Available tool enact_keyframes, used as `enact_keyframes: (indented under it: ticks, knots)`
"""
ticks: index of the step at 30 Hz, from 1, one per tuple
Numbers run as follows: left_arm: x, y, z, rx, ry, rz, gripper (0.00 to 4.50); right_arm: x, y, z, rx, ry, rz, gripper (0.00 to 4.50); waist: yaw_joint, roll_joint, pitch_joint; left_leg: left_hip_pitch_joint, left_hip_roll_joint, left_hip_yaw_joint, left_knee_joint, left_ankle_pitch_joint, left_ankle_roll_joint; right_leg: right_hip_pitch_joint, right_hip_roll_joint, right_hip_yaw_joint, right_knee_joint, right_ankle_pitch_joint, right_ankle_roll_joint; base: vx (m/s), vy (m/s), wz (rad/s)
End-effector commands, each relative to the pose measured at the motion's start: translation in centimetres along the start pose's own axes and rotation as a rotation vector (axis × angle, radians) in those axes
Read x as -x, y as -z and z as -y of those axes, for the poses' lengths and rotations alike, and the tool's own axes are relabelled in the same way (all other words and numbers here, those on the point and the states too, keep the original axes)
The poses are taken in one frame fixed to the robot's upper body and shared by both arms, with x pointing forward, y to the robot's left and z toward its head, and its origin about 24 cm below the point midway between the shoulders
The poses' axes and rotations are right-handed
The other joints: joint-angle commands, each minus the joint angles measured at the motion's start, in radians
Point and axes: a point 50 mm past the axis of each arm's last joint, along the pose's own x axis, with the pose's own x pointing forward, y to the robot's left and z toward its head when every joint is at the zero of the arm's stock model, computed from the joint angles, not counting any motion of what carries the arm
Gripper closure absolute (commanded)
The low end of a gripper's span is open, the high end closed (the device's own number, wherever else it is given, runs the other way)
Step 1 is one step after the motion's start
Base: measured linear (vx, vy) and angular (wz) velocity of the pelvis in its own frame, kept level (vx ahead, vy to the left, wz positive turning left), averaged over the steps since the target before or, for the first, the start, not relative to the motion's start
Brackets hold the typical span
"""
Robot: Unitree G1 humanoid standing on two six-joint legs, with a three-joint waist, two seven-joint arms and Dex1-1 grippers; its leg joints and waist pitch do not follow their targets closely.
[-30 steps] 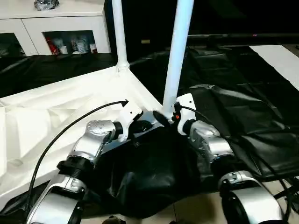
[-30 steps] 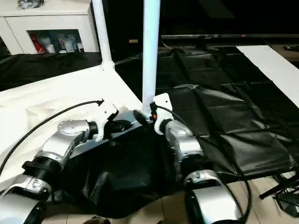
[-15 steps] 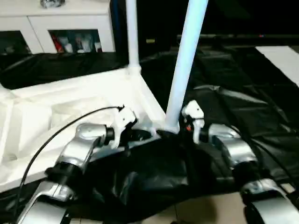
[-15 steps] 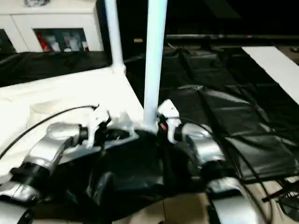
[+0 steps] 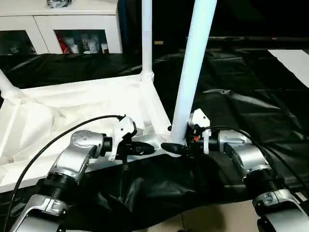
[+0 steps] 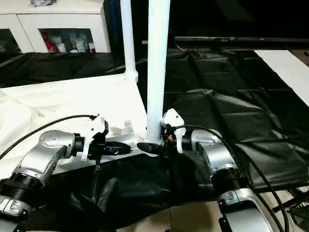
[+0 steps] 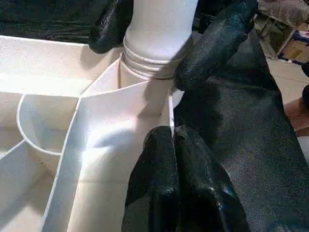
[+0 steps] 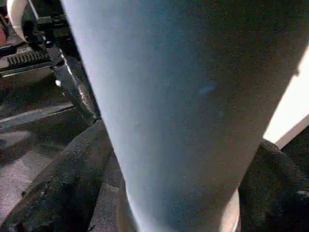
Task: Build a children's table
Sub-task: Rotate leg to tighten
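Tabletop (image 5: 72, 106): white plastic, lying underside up on a black sheet (image 5: 251, 77), ribs and walls showing. Its near corner sits between my two grippers.

Near leg (image 5: 190, 72): white tube, standing upright in the near corner socket, just ahead of my right gripper and just to the right of my left one. In my left wrist view its ringed base (image 7: 154, 58) is seated in the socket.

Right gripper (image 5: 176, 147): at the foot of the near leg, black fingers (image 7: 212, 43) closed around the tube just above the socket, one on each side, holding it. My right wrist view looks across at the tube and slightly down towards its foot, with a finger (image 8: 63, 193) pressed to its side.

Left gripper (image 5: 142, 149): fingers drawn narrow, pinched on the thin edge wall of the tabletop just beside the socket. In my left wrist view the two pads (image 7: 159, 179) lie nearly together with the wall's edge between them.

Far leg (image 5: 146, 38): upright in the next corner, well beyond both grippers.

Third leg (image 5: 7, 87): its lower end shows at the corner far off to my left, leaning.

Cabinet (image 5: 63, 24): white, glass doors, behind the tabletop, well apart from my grippers.
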Motion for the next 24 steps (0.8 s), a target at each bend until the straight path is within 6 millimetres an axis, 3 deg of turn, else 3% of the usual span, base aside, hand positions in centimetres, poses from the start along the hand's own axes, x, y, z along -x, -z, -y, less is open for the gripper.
enact_keyframes:
  ticks: [1,6,9,11,12,13,15,18,23,24]
  knots:
    - [-0.1,-1.4,0.3,-0.059,0.037,0.037,4.5,0.1,0.0,-0.2,0.004,-0.014,0.0,0.95,-0.002,-0.002,-0.069,0.022,0.043,-0.009,-0.068,-0.241,0.034,0.046,-0.081,0.049,-0.079,-0.281,-0.202,0.0,0.0,0.0]
    - [-0.5,-1.4,-0.2,-0.059,-0.031,0.035,4.5,-0.5,0.5,-0.5,-0.018,0.0,-0.007,1.51,-0.002,-0.002,-0.069,0.024,0.043,-0.009,-0.068,-0.247,0.03,0.044,-0.081,0.049,-0.081,-0.296,-0.199,0.0,0.0,0.0]
    - [-1.4,-2.0,-1.6,-0.046,-0.19,0.059,4.5,-2.1,1.1,0.1,-0.068,0.189,-0.001,1.71,-0.006,-0.002,-0.066,0.027,0.04,-0.011,-0.069,-0.271,0.011,0.04,-0.082,0.05,-0.088,-0.346,-0.185,0.0,0.0,0.0]
    - [-1.4,-2.0,-1.6,-0.046,-0.19,0.059,4.5,-2.1,1.1,0.1,-0.068,0.189,-0.001,1.76,-0.01,-0.002,-0.065,0.026,0.038,-0.013,-0.071,-0.282,0.002,0.043,-0.084,0.048,-0.09,-0.376,-0.179,0.0,0.0,0.0]
    - [-1.9,-2.4,-2.0,-0.04,-0.238,0.068,4.5,-2.8,1.2,0.7,-0.108,0.302,0.003,1.79,-0.009,-0.003,-0.065,0.026,0.038,-0.013,-0.07,-0.287,0.002,0.042,-0.085,0.048,-0.093,-0.4,-0.165,0.0,0.0,0.0]
    - [-1.9,-2.4,-2.0,-0.04,-0.238,0.068,4.5,-2.8,1.2,0.7,-0.108,0.302,0.003,1.79,-0.012,-0.001,-0.064,0.029,0.037,-0.013,-0.07,-0.296,-0.004,0.037,-0.085,0.049,-0.096,-0.419,-0.162,0.0,0.0,0.0]
    - [-2.8,-3.2,-2.8,-0.036,-0.331,0.076,4.5,-4.3,0.9,1.2,-0.214,0.452,0.048,1.82,-0.019,0.0,-0.064,0.031,0.036,-0.016,-0.072,-0.306,-0.015,0.035,-0.084,0.049,-0.098,-0.433,-0.154,0.0,0.0,0.0]
    - [-3.8,-4.1,-3.5,-0.023,-0.42,0.088,4.5,-6.0,0.7,1.3,-0.27,0.559,0.05,1.83,-0.025,0.0,-0.064,0.031,0.035,-0.017,-0.072,-0.313,-0.024,0.036,-0.084,0.047,-0.099,-0.428,-0.153,0.0,0.0,0.0]
    - [-5.2,-5.1,-3.6,-0.031,-0.46,0.109,4.5,-7.9,0.4,0.9,-0.304,0.662,0.018,1.83,-0.032,-0.002,-0.07,0.025,0.035,-0.014,-0.07,-0.28,-0.012,0.04,-0.085,0.05,-0.09,-0.347,-0.168,0.0,0.0,0.0]
    - [-5.4,-5.2,-3.5,-0.034,-0.453,0.115,4.5,-8.1,0.4,0.8,-0.317,0.656,0.015,1.83,-0.03,-0.004,-0.072,0.02,0.035,-0.012,-0.069,-0.247,0.001,0.046,-0.084,0.051,-0.084,-0.289,-0.177,0.0,0.0,0.0]
